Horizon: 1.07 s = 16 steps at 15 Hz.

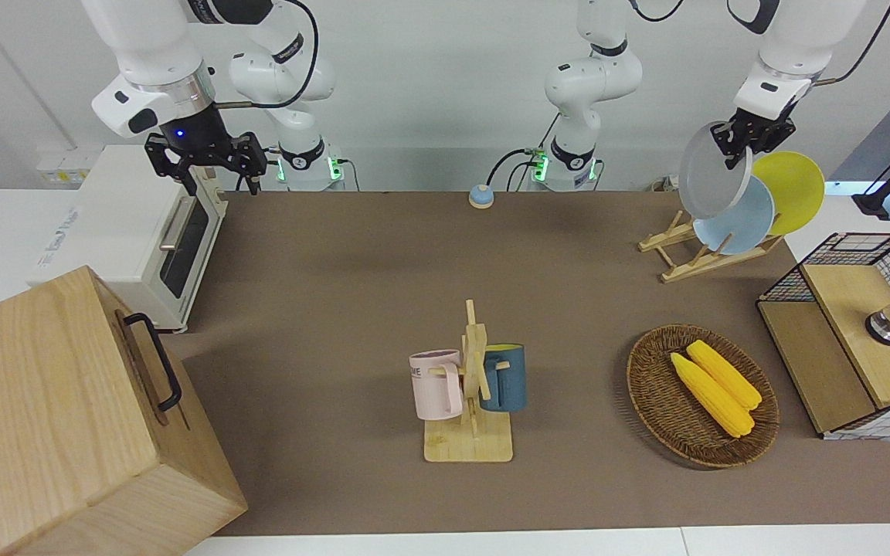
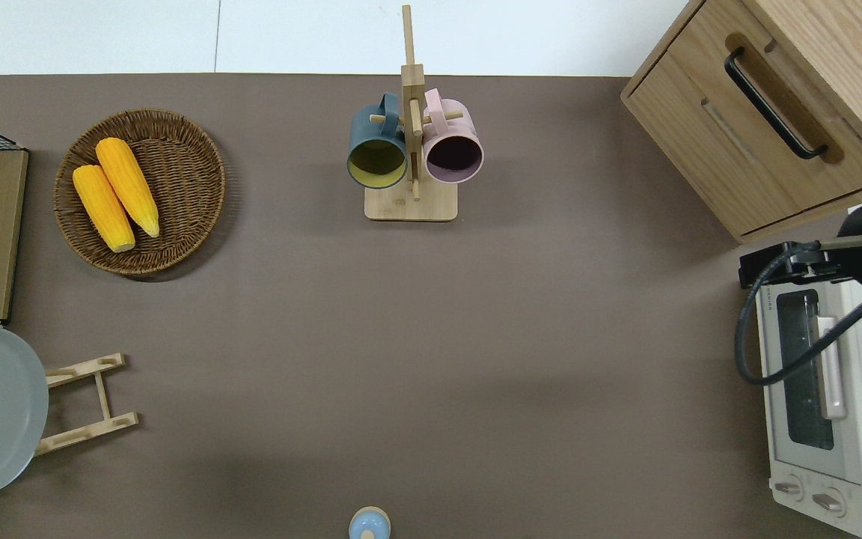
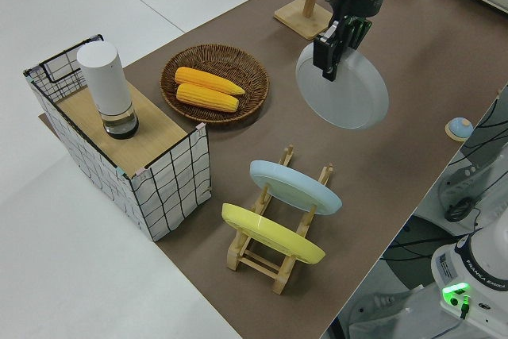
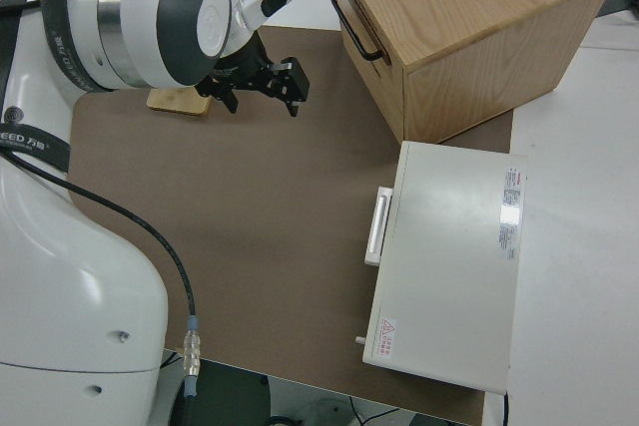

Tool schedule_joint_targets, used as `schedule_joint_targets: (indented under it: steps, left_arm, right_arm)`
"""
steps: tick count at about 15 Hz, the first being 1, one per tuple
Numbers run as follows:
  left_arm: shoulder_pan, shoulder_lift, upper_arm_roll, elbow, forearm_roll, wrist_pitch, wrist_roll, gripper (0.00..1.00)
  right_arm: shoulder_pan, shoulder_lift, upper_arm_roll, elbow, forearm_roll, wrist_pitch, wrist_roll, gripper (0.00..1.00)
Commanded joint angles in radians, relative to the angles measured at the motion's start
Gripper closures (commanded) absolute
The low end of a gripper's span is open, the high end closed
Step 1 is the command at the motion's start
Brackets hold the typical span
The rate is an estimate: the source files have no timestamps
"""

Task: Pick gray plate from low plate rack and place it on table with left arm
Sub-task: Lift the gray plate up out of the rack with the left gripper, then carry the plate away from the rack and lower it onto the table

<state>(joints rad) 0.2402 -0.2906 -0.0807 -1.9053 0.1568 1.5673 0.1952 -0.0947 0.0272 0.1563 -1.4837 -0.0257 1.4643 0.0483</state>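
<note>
Front view: the left gripper [image 1: 750, 137] pinches the gray plate [image 1: 711, 171] by its upper rim, tilted in the air above the low plate rack [image 1: 684, 251], where a light blue plate [image 1: 738, 220] and a yellow plate [image 1: 793, 189] lean. The right gripper [image 1: 205, 164], parked, shows spread fingers.

Overhead view: a corn basket [image 2: 143, 191] and mug stand [image 2: 410, 150] stand farther out on the brown table [image 2: 431, 337].

Left side view: a wire crate [image 3: 127, 148] sits near the rack.
</note>
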Motion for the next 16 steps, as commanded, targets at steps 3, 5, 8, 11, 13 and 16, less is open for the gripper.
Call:
schedule_joint_targets:
  steps: [3, 5, 8, 11, 13, 16]
  left_arm:
    - [-0.009, 0.005, -0.008, 0.023, -0.091, -0.049, -0.091, 1.00]
    - [-0.007, 0.004, -0.004, 0.023, -0.152, -0.062, -0.121, 1.00]
    - [-0.005, 0.004, 0.007, 0.023, -0.262, -0.066, -0.154, 1.00]
    - [0.004, 0.008, 0.009, 0.008, -0.374, -0.075, -0.157, 1.00]
    - [0.008, 0.014, 0.009, -0.018, -0.439, -0.073, -0.155, 1.00]
    - [0.007, 0.018, 0.009, -0.066, -0.508, -0.052, -0.149, 1.00]
  right_arm:
    - [0.007, 0.000, -0.006, 0.006, 0.003, -0.001, 0.004, 0.017]
    - [0.007, 0.000, -0.006, 0.006, 0.003, -0.001, 0.004, 0.017]
    - [0.007, 0.000, -0.006, 0.006, 0.003, -0.002, 0.004, 0.017]
    - [0.007, 0.000, -0.006, 0.006, 0.003, -0.001, 0.004, 0.017]
    - [0.007, 0.000, -0.006, 0.006, 0.003, -0.001, 0.004, 0.017]
    - [0.007, 0.000, -0.006, 0.006, 0.003, -0.001, 0.004, 0.017]
